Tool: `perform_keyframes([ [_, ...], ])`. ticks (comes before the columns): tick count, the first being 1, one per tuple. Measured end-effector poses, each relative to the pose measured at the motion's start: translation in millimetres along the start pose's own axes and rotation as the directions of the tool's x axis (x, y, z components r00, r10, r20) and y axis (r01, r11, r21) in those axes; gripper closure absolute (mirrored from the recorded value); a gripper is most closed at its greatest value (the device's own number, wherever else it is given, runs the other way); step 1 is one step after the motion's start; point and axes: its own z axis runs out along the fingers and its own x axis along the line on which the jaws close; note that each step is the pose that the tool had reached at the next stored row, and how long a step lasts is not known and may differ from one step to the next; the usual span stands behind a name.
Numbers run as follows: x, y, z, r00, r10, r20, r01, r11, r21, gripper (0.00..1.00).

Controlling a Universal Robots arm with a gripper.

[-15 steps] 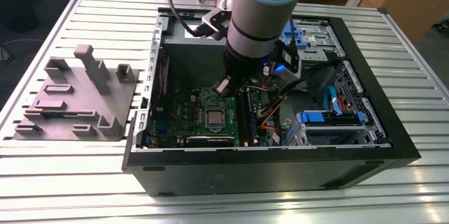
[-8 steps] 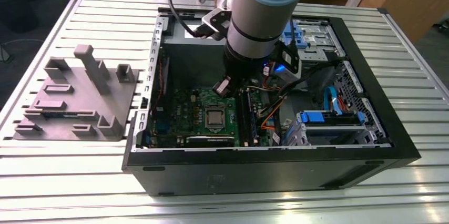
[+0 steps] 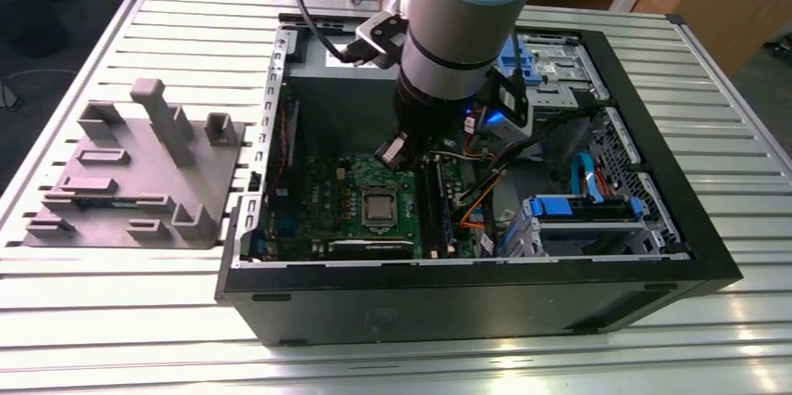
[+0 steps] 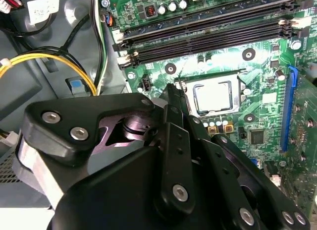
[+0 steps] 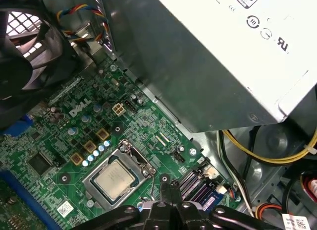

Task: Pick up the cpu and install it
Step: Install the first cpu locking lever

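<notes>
The cpu (image 5: 115, 183) is a small silvery square lying flat inside the metal socket frame (image 5: 143, 163) on the green motherboard (image 5: 74, 126). It also shows in the second wrist view, cpu (image 4: 214, 96), and in the exterior view as a pale square, cpu (image 3: 374, 202). My gripper (image 5: 169, 183) hangs above the board just beside the socket, apart from the chip, its two black fingertips pressed together with nothing between them. In the second wrist view the gripper (image 4: 172, 93) tapers to a narrow tip next to the socket's edge.
The open black computer case (image 3: 470, 293) lies on a slatted metal table. A big grey box with a white label (image 5: 223, 56) overhangs the board. Memory slots (image 4: 208, 31), yellow cables (image 5: 277, 155) and a fan (image 5: 29, 51) crowd the socket. A grey fixture (image 3: 136, 172) sits at the exterior view's left.
</notes>
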Motion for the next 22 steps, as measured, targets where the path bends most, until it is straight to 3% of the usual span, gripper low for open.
perform_keyframes([
  [4, 0.0, 0.0, -0.2, 0.9984, -0.056, -0.0083, 0.056, 0.9984, -0.0057, 0.90],
  [9, 0.0, 0.0, 0.0, 0.9910, -0.133, -0.0192, 0.132, 0.9911, -0.0145, 0.90],
  [12, 0.6, -0.6, 0.5, 0.9872, -0.158, -0.0220, 0.158, 0.9874, -0.0169, 0.90],
  [14, 0.9, -1.1, 1.6, 0.9846, -0.173, -0.0208, 0.173, 0.9848, -0.0147, 0.90],
  [16, 1.2, -1.2, 2.9, 0.9786, -0.205, -0.0237, 0.204, 0.9788, -0.0167, 0.90],
  [20, 1.4, -1.6, 5.2, 0.9611, -0.275, -0.0311, 0.274, 0.9615, -0.0243, 0.90],
  [22, 1.6, -1.7, 5.0, 0.9548, -0.295, -0.0324, 0.295, 0.9553, -0.0243, 0.90],
])
